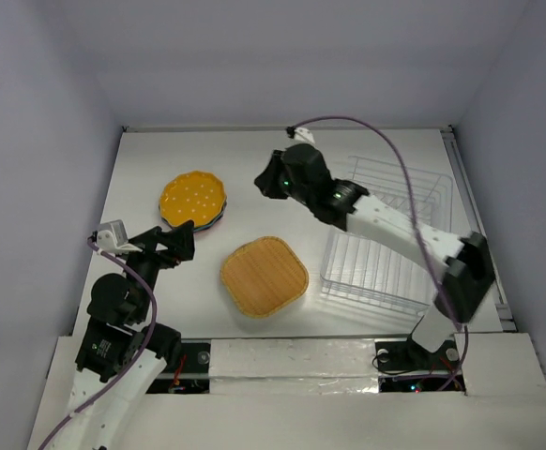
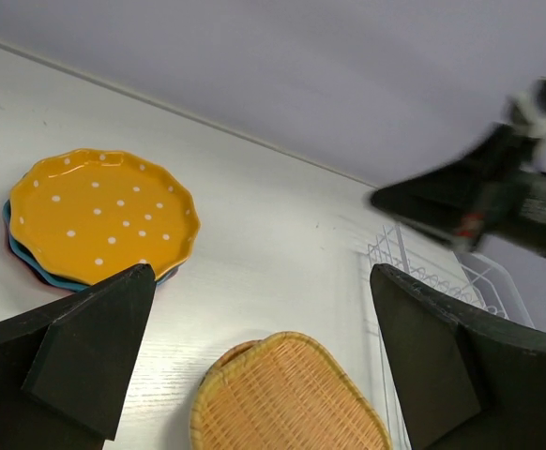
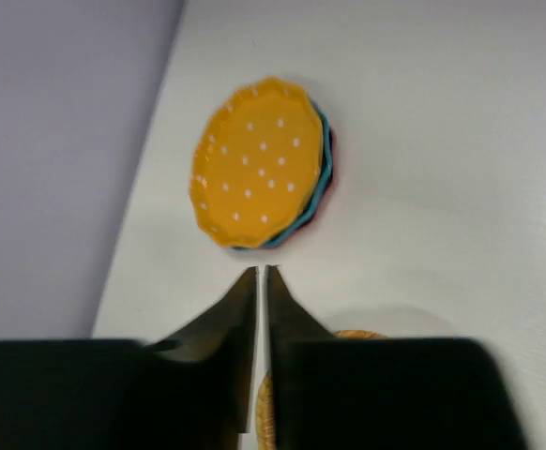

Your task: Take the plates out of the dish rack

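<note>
An orange dotted scalloped plate [image 1: 193,197] tops a stack with teal and pink rims under it, on the table's left; it also shows in the left wrist view [image 2: 99,214] and the right wrist view [image 3: 259,161]. A rounded-square orange woven plate [image 1: 264,276] lies mid-table over another woven rim [image 2: 287,398]. The white wire dish rack [image 1: 395,230] stands at the right with no plates showing in it. My left gripper [image 1: 181,242] is open and empty, left of the woven plate. My right gripper [image 1: 271,178] is shut and empty, in the air right of the dotted stack.
A clear tray [image 1: 371,272] sits under the rack's near side. The back wall and the side walls close in the table. The rack's corner shows in the left wrist view [image 2: 414,267].
</note>
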Controlling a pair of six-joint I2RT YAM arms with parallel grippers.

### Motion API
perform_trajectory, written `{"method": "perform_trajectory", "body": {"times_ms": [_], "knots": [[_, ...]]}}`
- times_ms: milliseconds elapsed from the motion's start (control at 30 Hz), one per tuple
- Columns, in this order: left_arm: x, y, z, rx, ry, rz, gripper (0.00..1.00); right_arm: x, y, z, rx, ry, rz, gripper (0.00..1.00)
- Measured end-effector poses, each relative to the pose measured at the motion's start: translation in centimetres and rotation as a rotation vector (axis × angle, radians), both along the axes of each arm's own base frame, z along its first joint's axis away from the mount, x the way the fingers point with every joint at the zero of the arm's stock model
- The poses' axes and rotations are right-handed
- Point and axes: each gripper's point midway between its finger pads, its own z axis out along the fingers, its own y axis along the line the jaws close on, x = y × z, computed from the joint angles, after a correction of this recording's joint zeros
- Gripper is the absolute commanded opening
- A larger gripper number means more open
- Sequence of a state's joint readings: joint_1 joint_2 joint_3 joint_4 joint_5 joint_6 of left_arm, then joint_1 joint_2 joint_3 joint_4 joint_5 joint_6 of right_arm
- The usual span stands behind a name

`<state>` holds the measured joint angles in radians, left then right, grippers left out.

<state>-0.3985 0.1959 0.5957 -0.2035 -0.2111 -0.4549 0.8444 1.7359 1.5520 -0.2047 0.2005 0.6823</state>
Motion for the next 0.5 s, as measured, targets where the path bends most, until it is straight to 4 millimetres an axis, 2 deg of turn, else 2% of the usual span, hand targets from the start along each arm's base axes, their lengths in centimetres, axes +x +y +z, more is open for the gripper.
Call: {"method": "perform_trajectory", "body": {"times_ms": [67, 167, 233, 267, 333, 400, 433, 500], "knots": [[0.0, 0.0, -0.1, 0.002, 0.005, 0.0, 0.99, -2.2, -3.3, 2.9, 0.029, -0.066, -0.016, 0.0], [0.1, 0.0, -0.1, 0.006, 0.011, 0.0, 0.99, -6.5, -8.8, 5.7, 0.073, -0.159, -0.023, 0.01], [0.2, -0.1, -0.1, 0.012, 0.02, 0.0, 0.99, -9.6, -12.6, 7.0, 0.111, -0.218, -0.035, 0.11], [0.4, -0.1, -0.2, 0.016, 0.025, 0.001, 0.99, -10.7, -14.3, 7.2, 0.123, -0.238, -0.048, 0.31], [0.6, -0.2, -0.4, 0.025, 0.037, 0.0, 0.99, -12.6, -17.3, 8.1, 0.155, -0.285, -0.082, 0.44], [0.8, -0.3, -0.5, 0.036, 0.048, 0.001, 0.99, -14.4, -20.4, 9.0, 0.194, -0.327, -0.128, 0.63], [0.9, -0.3, -0.6, 0.041, 0.052, 0.001, 0.99, -14.9, -21.7, 8.3, 0.188, -0.328, -0.153, 0.83], [1.0, -0.3, -0.7, 0.05, 0.057, 0.001, 0.99, -16.3, -24.2, 9.0, 0.234, -0.364, -0.19, 0.98]]}}
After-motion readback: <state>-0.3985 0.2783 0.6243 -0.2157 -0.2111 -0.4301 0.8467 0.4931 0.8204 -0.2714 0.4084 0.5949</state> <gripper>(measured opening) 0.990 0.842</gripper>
